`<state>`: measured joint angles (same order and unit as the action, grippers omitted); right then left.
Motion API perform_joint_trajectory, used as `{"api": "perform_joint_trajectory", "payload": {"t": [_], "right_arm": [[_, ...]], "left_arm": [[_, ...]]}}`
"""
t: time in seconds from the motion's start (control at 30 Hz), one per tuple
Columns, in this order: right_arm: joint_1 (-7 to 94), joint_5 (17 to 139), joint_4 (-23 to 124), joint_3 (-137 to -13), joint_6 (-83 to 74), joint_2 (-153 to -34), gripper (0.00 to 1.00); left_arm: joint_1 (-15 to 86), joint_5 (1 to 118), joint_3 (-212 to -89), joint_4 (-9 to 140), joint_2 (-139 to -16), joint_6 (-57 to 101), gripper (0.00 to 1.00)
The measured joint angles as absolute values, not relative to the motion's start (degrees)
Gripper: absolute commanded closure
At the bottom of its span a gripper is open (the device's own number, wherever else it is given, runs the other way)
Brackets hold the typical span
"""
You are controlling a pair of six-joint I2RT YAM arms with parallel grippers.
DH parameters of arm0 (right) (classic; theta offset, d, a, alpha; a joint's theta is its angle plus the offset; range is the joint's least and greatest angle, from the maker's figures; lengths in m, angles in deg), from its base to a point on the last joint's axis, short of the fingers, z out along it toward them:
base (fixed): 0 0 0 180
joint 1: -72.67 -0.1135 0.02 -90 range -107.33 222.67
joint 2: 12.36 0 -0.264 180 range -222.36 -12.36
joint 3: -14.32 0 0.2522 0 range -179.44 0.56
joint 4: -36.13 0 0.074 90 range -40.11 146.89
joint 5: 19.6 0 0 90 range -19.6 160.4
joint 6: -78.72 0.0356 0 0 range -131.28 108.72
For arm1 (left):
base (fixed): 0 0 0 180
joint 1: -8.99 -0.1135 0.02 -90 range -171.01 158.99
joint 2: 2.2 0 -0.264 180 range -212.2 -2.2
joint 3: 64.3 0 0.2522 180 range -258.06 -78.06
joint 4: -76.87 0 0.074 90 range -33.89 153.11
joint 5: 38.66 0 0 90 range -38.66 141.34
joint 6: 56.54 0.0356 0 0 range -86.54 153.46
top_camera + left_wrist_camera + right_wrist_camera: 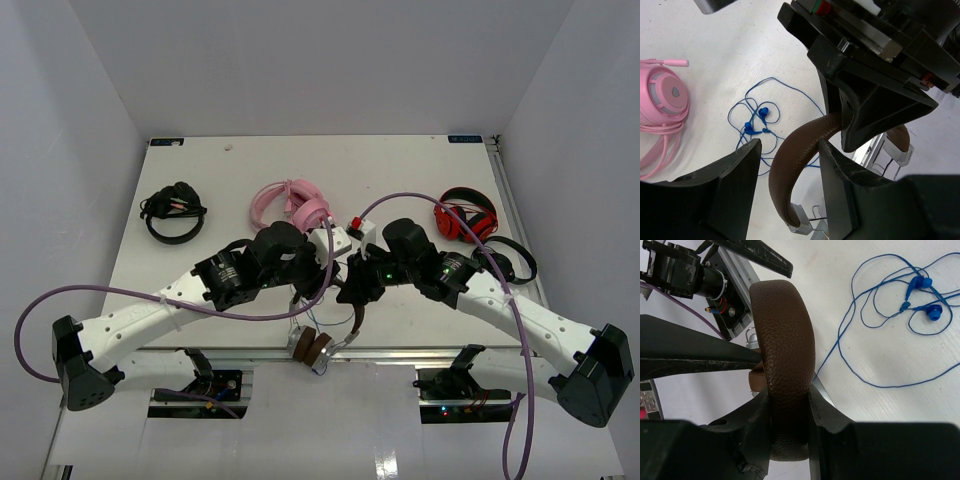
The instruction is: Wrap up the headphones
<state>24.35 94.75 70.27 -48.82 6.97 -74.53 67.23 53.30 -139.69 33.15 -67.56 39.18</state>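
The headphones [312, 347] hang near the table's front edge, brown pads low and the brown headband [785, 335] rising between both grippers. My right gripper [789, 390] is shut on the headband, which fills the gap between its fingers; in the top view it is at centre [355, 292]. My left gripper [790, 145] straddles the same headband [790, 165] higher up. It is open, with a gap beside the left finger [735, 185]. A thin blue cord [755, 125] with small blue bits lies loose on the table, also in the right wrist view [920, 290].
Pink headphones [290, 205] lie behind the grippers. Red-and-black headphones [465, 220] and a black pair [510, 262] sit at the right, another black pair [175, 212] at the left. The table's metal front rail [400, 352] runs just beside the hanging ear cups.
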Motion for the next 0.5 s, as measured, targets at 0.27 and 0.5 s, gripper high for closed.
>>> {"api": "perform_joint_trajectory", "payload": {"t": [0.27, 0.5], "right_arm": [[24.4, 94.9, 71.3, -48.8, 7.1, -74.5, 0.92], [24.4, 94.6, 73.1, -49.5, 7.1, -74.1, 0.92]], "left_arm": [[67.2, 54.5, -139.7, 33.2, -68.1, 41.1, 0.42], [67.3, 56.5, -139.6, 33.1, -68.0, 42.2, 0.39]]}}
